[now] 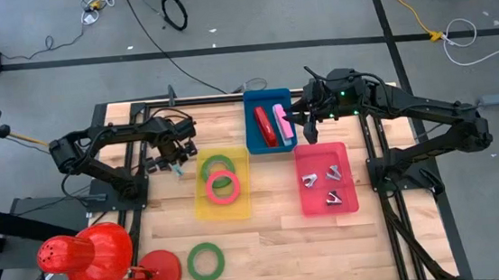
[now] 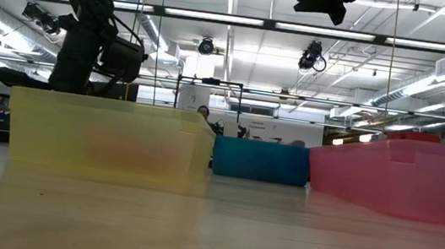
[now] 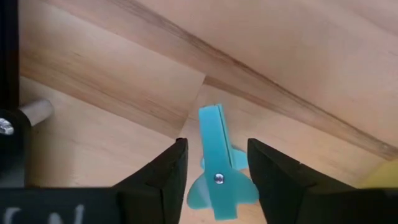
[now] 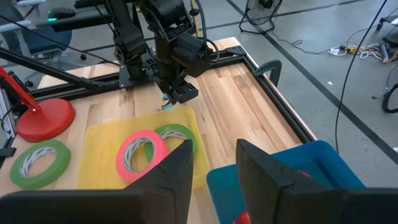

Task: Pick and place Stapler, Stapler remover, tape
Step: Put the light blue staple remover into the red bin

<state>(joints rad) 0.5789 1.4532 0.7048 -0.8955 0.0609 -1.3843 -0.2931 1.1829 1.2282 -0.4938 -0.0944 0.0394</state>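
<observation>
A light-blue staple remover (image 3: 217,163) lies on the wooden table just left of the yellow tray (image 1: 203,207). My left gripper (image 3: 216,144) points down over it, open, with one finger on each side of its wide end. My right gripper (image 4: 214,163) hangs open and empty above the blue tray (image 1: 254,141), which holds a red stapler (image 1: 264,125) and a pink stapler (image 1: 282,121). A green tape roll (image 1: 218,164) and a pink one (image 1: 223,188) lie in the yellow tray. My left gripper comes from above with its fingers (image 3: 169,177) standing across the staple remover's winged end (image 3: 219,190), which rests on the table. The wings reach right up to both fingers. Whether they touch, I cannot tell.
A pink tray (image 1: 314,205) at the right holds three grey staple removers (image 1: 311,180). Another green tape roll (image 1: 206,262) lies near the table's front edge, beside a red lamp (image 1: 92,258) and its round base (image 1: 157,275). A black frame rail borders the table.
</observation>
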